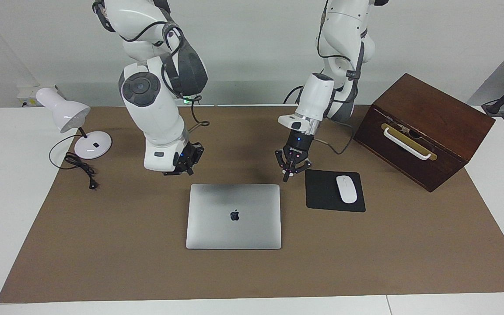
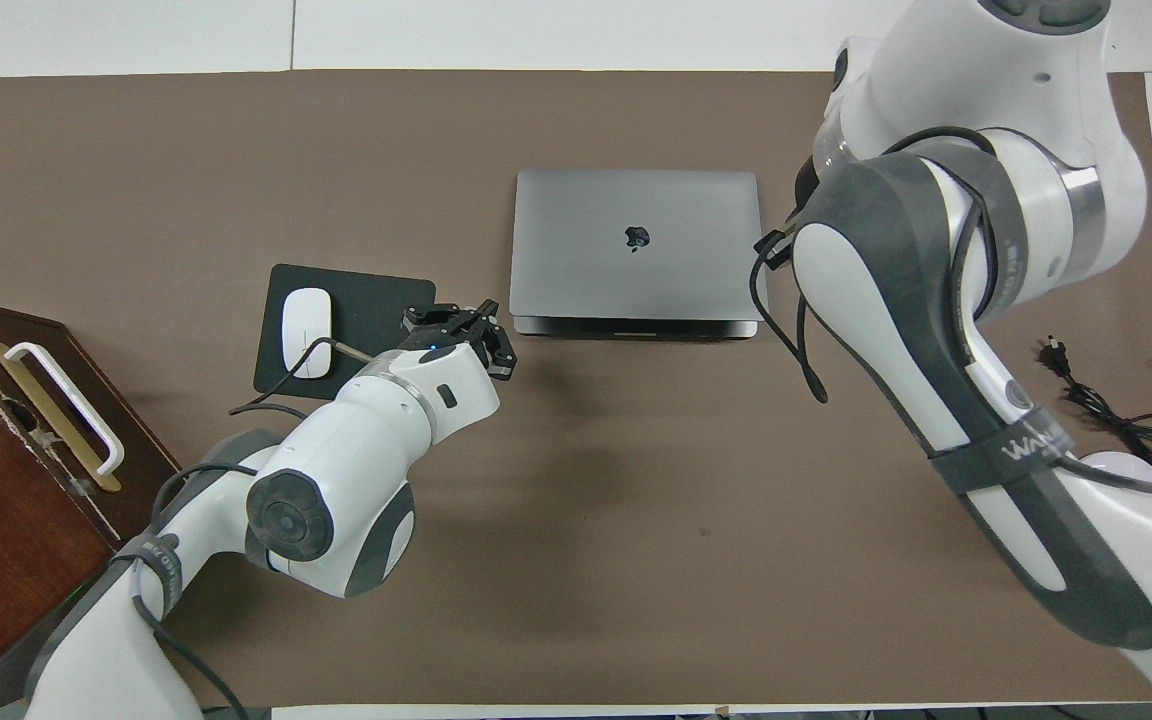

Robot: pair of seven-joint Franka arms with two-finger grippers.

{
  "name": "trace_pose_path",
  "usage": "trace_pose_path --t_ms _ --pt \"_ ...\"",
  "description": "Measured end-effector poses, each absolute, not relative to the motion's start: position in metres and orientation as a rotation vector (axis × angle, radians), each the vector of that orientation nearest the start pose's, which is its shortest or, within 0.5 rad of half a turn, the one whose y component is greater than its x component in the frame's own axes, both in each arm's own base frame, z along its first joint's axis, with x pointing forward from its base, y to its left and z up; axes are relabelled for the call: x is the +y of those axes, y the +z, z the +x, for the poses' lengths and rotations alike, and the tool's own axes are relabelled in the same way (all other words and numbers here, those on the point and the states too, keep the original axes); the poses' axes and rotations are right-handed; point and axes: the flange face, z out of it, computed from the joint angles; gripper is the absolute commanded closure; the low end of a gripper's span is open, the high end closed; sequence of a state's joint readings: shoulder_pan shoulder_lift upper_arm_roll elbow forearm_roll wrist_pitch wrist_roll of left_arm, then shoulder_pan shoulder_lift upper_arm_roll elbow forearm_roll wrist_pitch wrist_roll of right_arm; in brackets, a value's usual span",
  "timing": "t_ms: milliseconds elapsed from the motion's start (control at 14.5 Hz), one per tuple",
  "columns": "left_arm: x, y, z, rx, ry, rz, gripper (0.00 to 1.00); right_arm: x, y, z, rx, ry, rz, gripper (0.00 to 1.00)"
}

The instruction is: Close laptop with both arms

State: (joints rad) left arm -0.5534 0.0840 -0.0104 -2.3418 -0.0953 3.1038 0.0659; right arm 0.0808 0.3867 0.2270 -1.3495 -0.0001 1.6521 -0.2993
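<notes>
The laptop [image 1: 233,216] is found closed flat. The left gripper [image 1: 288,174] and right gripper [image 1: 181,168] are held raised, clamped, empty.

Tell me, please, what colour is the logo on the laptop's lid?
Dark, nearly black, on the silver-grey laptop; the facing view shows it best.

White bench [image 1: 2,210] covered by a brown mat [image 1: 125,262]. On the mat: closed laptop [image 1: 233,216] in the middle, black mouse pad [image 1: 322,192] just beside it carrying a white mouse [image 1: 346,189], wooden box [image 1: 422,129] at the left arm's end, white desk lamp [image 1: 75,127] with its loose cord [image 1: 79,166] at the right arm's end.
</notes>
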Motion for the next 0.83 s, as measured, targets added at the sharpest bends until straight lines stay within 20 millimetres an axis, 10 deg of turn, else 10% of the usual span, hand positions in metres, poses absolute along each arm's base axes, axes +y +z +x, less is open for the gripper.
trace_pose_path --t_ms 207,345,483,828 --pt "-0.273 0.417 0.469 0.817 -0.909 -3.091 1.00 0.168 0.523 0.617 -0.842 0.122 -2.958 1.00" --pt "-0.252 0.442 0.469 0.776 -0.766 -3.120 1.00 0.162 0.538 0.598 -0.746 0.154 -2.999 0.65" --pt "-0.228 0.478 0.470 0.740 -0.624 -3.141 1.00 0.155 0.550 0.583 -0.691 0.184 -3.023 0.57" --pt "-0.178 0.550 0.476 0.642 -0.378 -3.174 1.00 0.127 0.564 0.575 -0.614 0.211 -3.052 0.00"
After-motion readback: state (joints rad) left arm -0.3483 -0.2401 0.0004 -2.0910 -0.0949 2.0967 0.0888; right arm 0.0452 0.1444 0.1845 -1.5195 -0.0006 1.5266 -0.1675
